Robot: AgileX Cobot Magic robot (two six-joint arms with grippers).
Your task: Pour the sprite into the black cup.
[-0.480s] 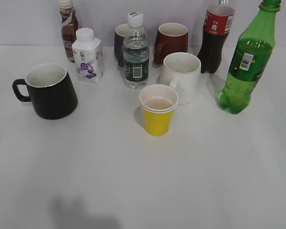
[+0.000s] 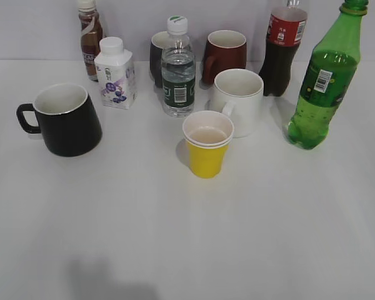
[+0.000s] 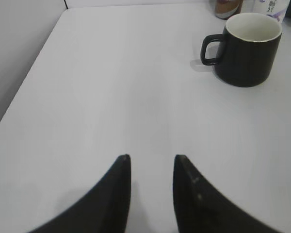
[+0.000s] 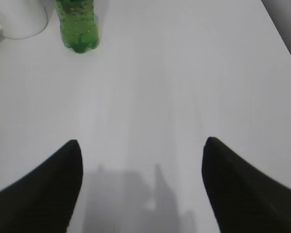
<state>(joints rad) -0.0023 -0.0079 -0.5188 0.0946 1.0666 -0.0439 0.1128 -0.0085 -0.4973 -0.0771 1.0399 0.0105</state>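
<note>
Exterior view gives me the whole spread on the white surface (image 2: pixel 175 237): the sprite (image 2: pixel 323 81) stands upright at the far right, cap on as far as I can tell, with liquid filling only its lower part, and the black cup (image 2: pixel 62 119) sits at the left, upright, handle pointing left, white inside and apparently empty. The two are well apart, with a yellow paper cup (image 2: pixel 207 144) between them near the middle and a white mug (image 2: pixel 239 100) just behind it, touching or nearly so. Along the far row I see a small brown drink bottle (image 2: pixel 89 37), a white carton (image 2: pixel 115 74) just in front of it, a clear water bottle (image 2: pixel 177 69), a dark grey mug (image 2: pixel 158 56) partly hidden behind that, a dark red mug (image 2: pixel 225 55) and a cola bottle (image 2: pixel 283 47). Neither arm shows in this view. From my left wrist view, the left gripper (image 3: pixel 152 167) hangs over bare surface with its fingers a narrow gap apart, holding nothing; the black cup (image 3: pixel 245 48) is far and to the right of it. From my right wrist view, the right gripper (image 4: pixel 141 150) is spread wide and empty, and the base of the sprite (image 4: pixel 78 24) stands far ahead to the left, beside the white mug (image 4: pixel 17 19).
</note>
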